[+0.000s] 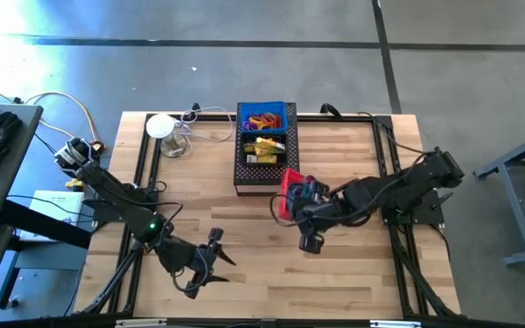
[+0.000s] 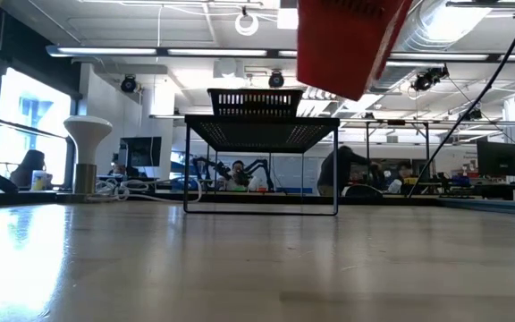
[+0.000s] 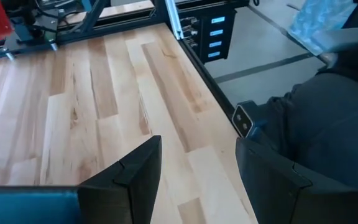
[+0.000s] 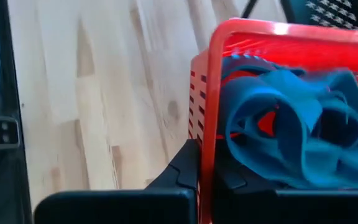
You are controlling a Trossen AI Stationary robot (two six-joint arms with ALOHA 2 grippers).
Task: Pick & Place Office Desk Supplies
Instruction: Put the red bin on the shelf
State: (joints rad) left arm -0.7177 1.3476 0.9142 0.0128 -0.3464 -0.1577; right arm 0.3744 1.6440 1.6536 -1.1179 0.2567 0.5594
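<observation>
A red mesh bin (image 1: 290, 189) with blue bands (image 4: 291, 124) in it is held by my right gripper (image 1: 301, 202) over the table's middle, just near of the black mesh organizer (image 1: 264, 169). In the low view the red bin (image 2: 351, 40) hangs tilted, clear of the table. On the organizer stand a blue tray of coloured rubber bands (image 1: 262, 119) and a compartment of yellow pieces (image 1: 264, 148). My left gripper (image 1: 210, 264) is open above bare wood by the table's near edge, its fingers (image 3: 135, 177) around nothing. My right gripper (image 4: 205, 177) pinches the red bin's side wall just below its rim (image 4: 207, 124), one finger outside (image 4: 182, 168) and one inside (image 4: 232, 177). It comes from the table's right side. The bin is lifted clear of the table and tilted.
A white round-topped stand (image 1: 160, 128) with loose cables sits at the far left of the table. Black rails (image 1: 146, 155) run along the left and right sides. Bare wood (image 1: 262, 273) lies between the two grippers. People sit in the room beyond the table.
</observation>
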